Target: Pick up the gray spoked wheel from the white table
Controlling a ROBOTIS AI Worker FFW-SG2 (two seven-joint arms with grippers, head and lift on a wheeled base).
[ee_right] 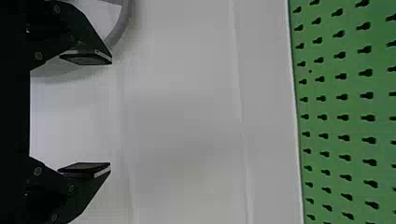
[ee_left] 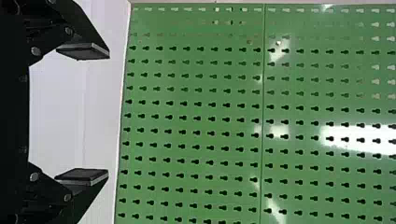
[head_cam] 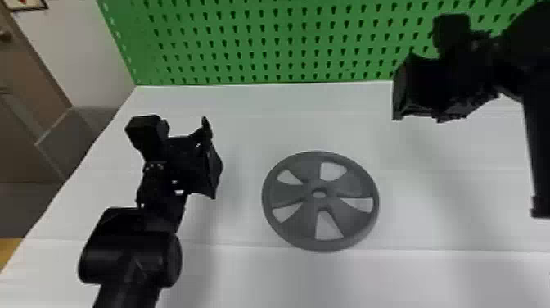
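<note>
On the counter (head_cam: 429, 184), the gray spoked wheel (head_cam: 311, 202) lies flat, to the right of the left gripper (ee_left: 108, 114), apparently nearer it than the right gripper (ee_right: 111, 113). Both sets of jaws stand apart, empty.

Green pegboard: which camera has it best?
Left wrist view: the green pegboard is unobstructed there, with the most holes in sight. Head view: its lower part behind the white table, partly hidden by the right arm. Right wrist view: a strip past the table's far edge.
</note>
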